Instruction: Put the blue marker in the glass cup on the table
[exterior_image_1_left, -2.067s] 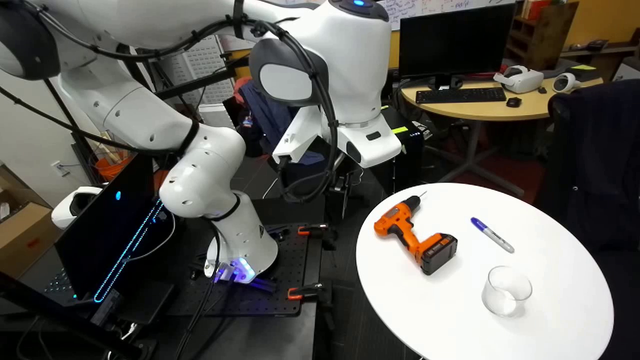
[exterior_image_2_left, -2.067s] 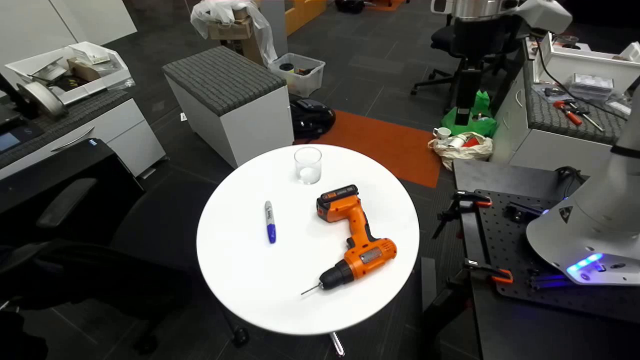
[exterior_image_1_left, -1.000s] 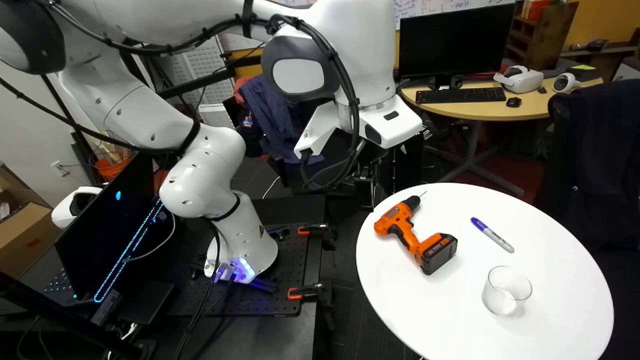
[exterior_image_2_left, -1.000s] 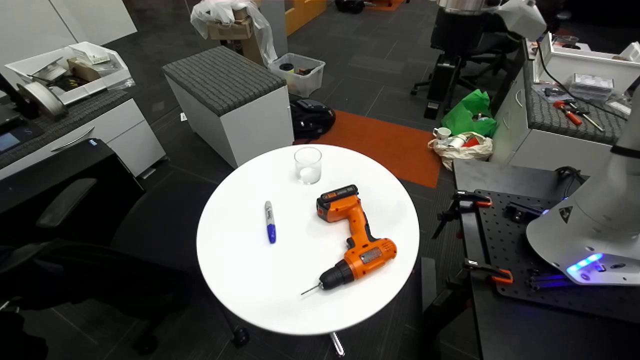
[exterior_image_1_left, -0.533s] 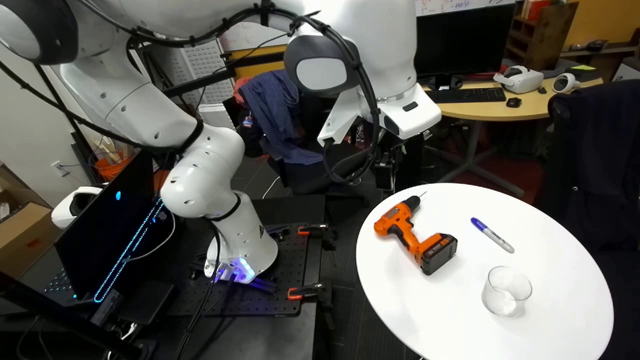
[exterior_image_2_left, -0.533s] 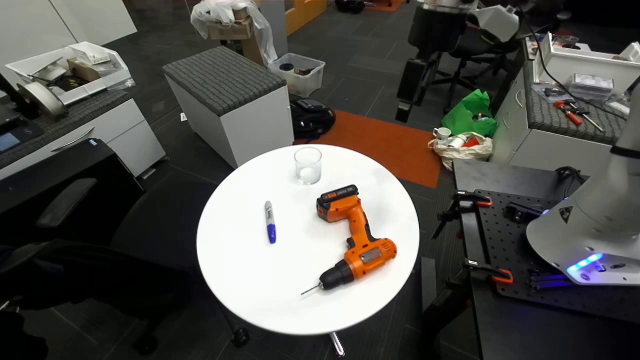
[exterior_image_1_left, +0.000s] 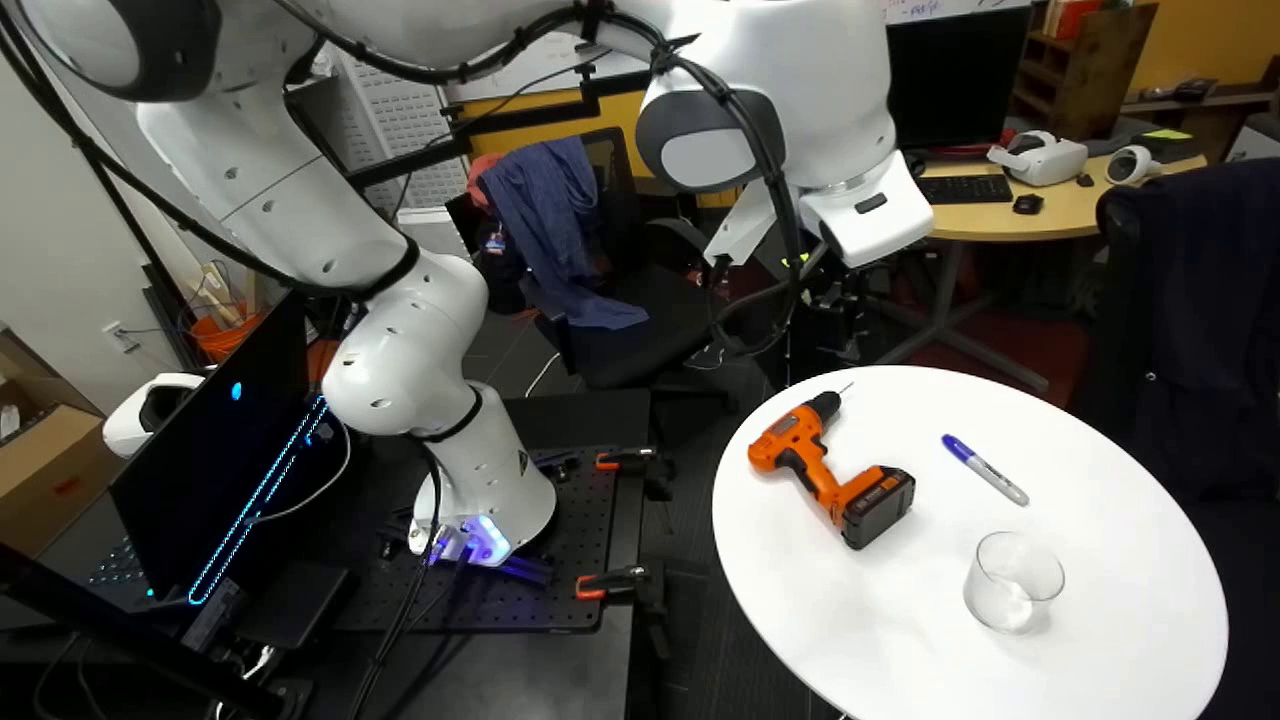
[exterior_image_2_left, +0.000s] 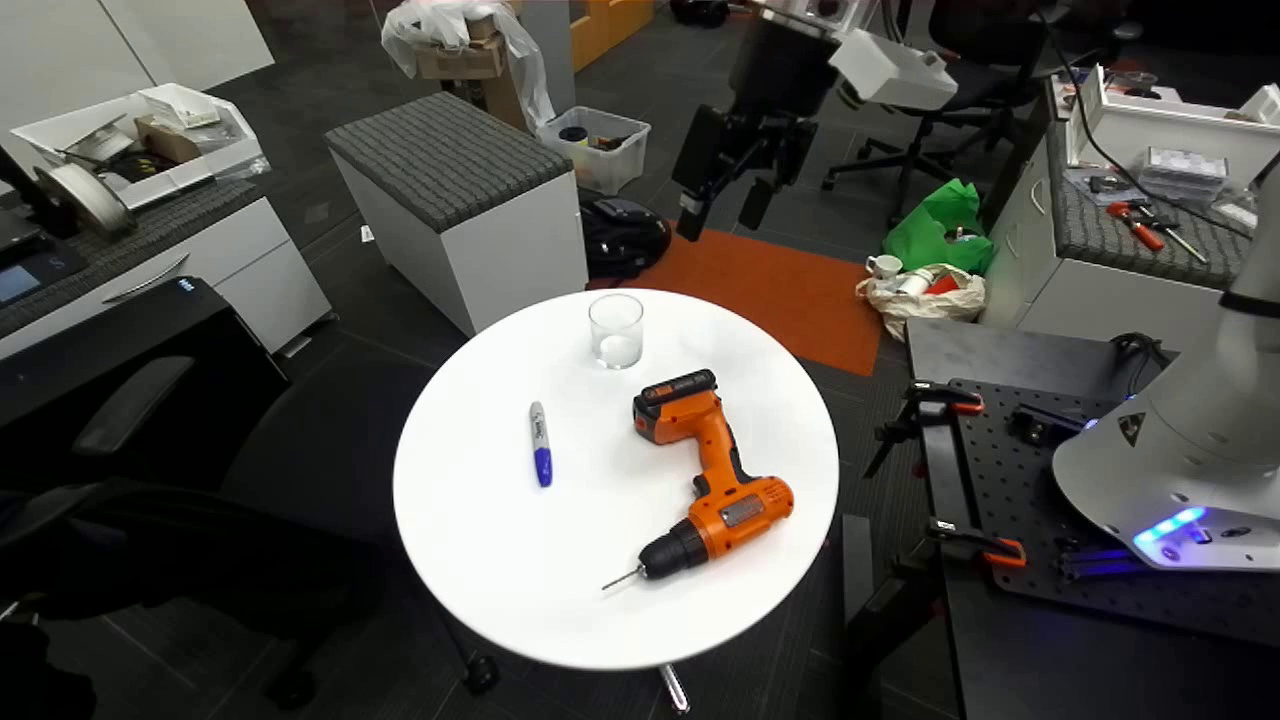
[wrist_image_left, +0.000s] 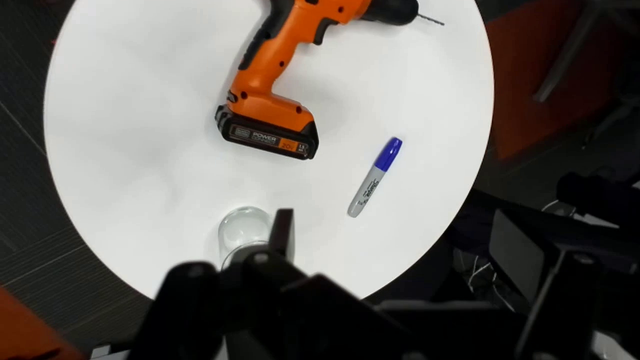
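The blue marker, with a grey body and blue cap, lies flat on the white round table in both exterior views (exterior_image_1_left: 984, 469) (exterior_image_2_left: 541, 445) and the wrist view (wrist_image_left: 375, 177). The clear glass cup (exterior_image_1_left: 1012, 585) stands upright on the table (exterior_image_2_left: 470, 560); it also shows in an exterior view (exterior_image_2_left: 616, 332). In the wrist view the cup (wrist_image_left: 244, 227) is partly hidden behind a finger. My gripper (exterior_image_2_left: 722, 215) hangs in the air beyond the table's edge, apart from marker and cup. In the wrist view the gripper's fingers (wrist_image_left: 400, 240) are wide apart with nothing between them.
An orange drill (exterior_image_2_left: 715, 440) with a black battery lies on the table beside the marker and cup, its bit pointing outward. It also shows in the wrist view (wrist_image_left: 272, 70). A dark chair (exterior_image_1_left: 1190, 330) stands close to the table's edge.
The arm has swung toward the table, and the gripper has turned and tilted. Its two fingers now show apart in an exterior view, where they overlapped before. Marker, cup and drill have not moved.
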